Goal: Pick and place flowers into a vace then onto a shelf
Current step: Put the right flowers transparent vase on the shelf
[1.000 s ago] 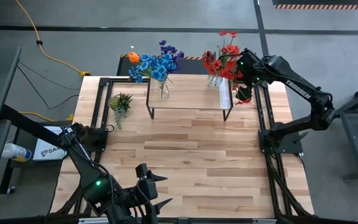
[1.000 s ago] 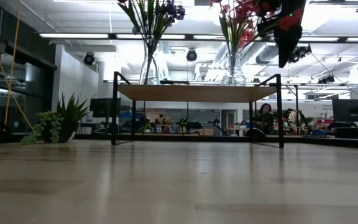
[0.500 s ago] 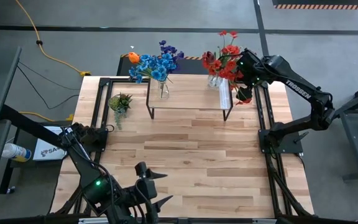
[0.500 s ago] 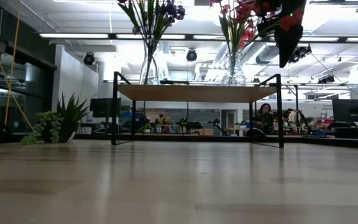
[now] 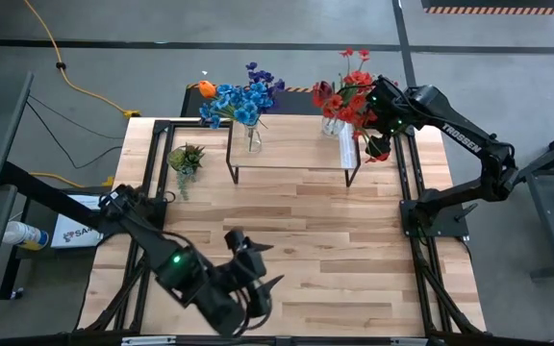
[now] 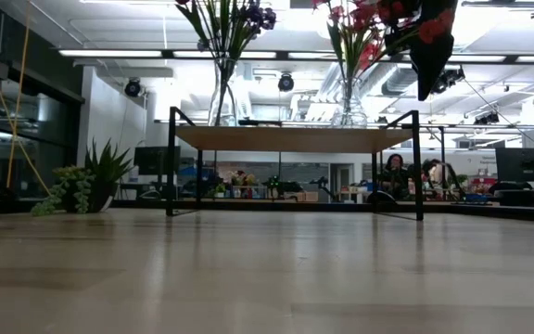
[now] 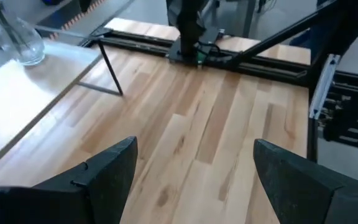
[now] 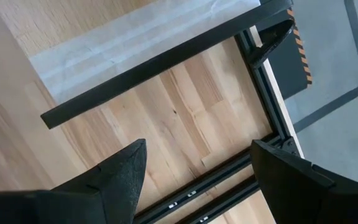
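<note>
My left gripper [image 5: 253, 264] has swung from the bottom edge toward mid-frame, fingers spread, empty. My right gripper [image 5: 375, 144] hangs open (nothing held) at the shelf [image 5: 296, 144], upper centre, where both vases of flowers [image 5: 243, 99] already stand; probably finished.

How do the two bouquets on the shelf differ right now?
The left bouquet is mostly blue and purple with one orange bloom; the right bouquet is red. The right gripper hovers open beside the right bouquet; nothing is near the left one. Both stand upright in clear glass vases on the shelf.
</note>
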